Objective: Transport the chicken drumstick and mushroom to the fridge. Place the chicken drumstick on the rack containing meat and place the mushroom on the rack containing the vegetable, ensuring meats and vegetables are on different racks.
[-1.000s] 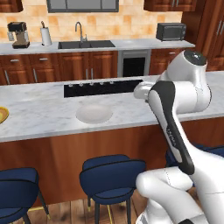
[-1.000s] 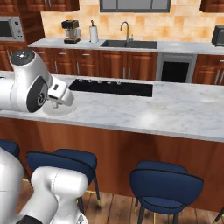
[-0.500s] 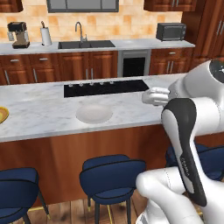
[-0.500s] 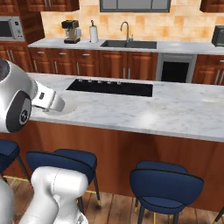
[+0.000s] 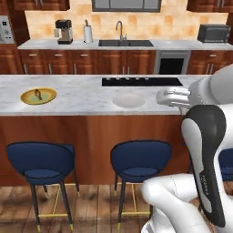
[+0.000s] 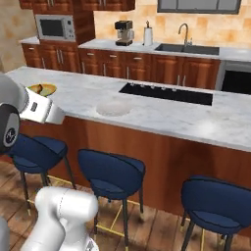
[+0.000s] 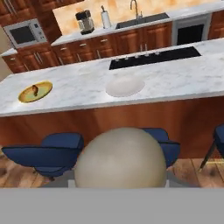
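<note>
Blue stools (image 5: 139, 158) under marble island (image 5: 82, 98)

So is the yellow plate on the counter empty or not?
Not empty: the yellow plate holds a small brown thing, too small to name.

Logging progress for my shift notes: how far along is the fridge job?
Done: nothing delivered yet, by the look of it. In hand: the mushroom sits right at the hand camera, apparently gripped. Left: the chicken drumstick lies on the yellow plate on the island counter; both items need fridge racks.
</note>
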